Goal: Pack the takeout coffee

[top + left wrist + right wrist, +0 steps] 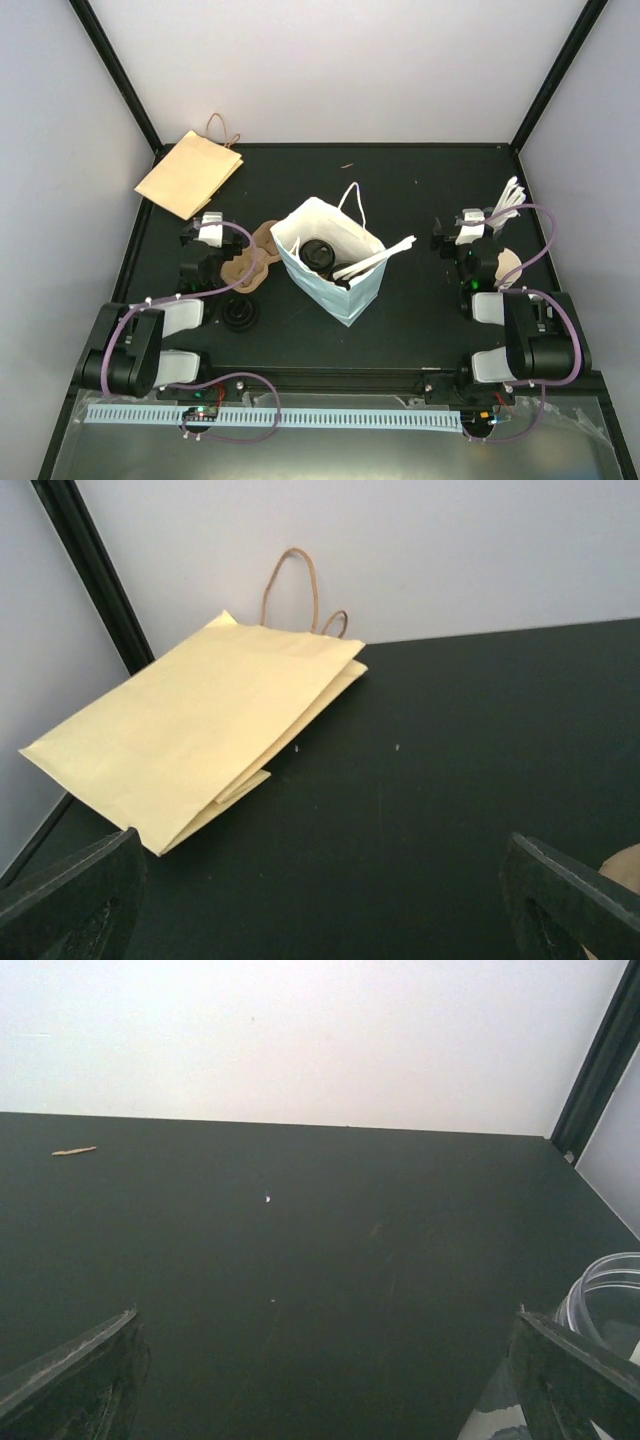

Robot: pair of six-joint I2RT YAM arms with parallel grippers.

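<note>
Black table [420,190]: flat tan paper bag [188,172] far left, upright white bag [345,290] at centre, black lids [240,314] near left

Left gripper [212,228]: jaws spread wide, holding nothing, pointed toward the far wall. Right gripper [466,226]: likewise wide apart, holding nothing, pointed the same way. Both arms folded, elbows back near bases.

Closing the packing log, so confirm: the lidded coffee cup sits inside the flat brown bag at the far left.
Wrong bag. The top view shows the lidded coffee cup inside the open white bag mid-table, not the flat brown bag at the far left.
</note>
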